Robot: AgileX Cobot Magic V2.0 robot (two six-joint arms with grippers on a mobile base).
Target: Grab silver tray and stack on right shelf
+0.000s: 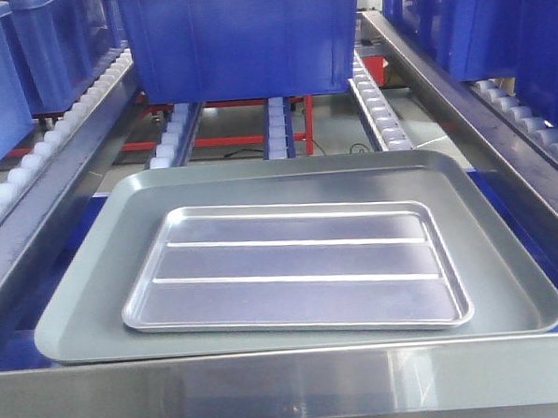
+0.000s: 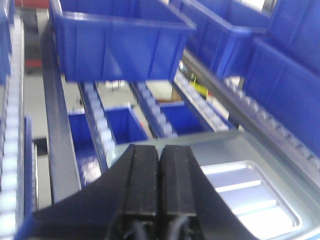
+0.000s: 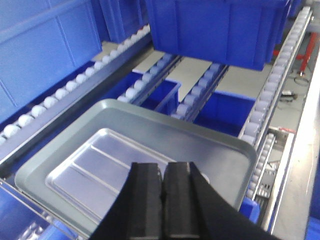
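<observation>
The silver tray (image 1: 296, 264), shiny with two raised ribs, lies flat inside a larger dull grey tray (image 1: 87, 294). Both rest on the right shelf, a sloping roller rack with a flat steel front lip (image 1: 288, 386). Neither arm shows in the front view. In the left wrist view my left gripper (image 2: 160, 150) is shut and empty, held back in front of the grey tray's (image 2: 210, 145) left side, with the silver tray (image 2: 250, 190) to its right. My right gripper (image 3: 162, 167) is also shut and empty. It is held back in front of the trays, pointing nearly level.
A big blue bin (image 1: 242, 38) sits further up the same shelf behind the trays. White roller rails (image 1: 377, 106) run lengthwise under it. More blue bins (image 1: 480, 21) stand on the lanes to both sides, behind steel side rails (image 1: 461, 115).
</observation>
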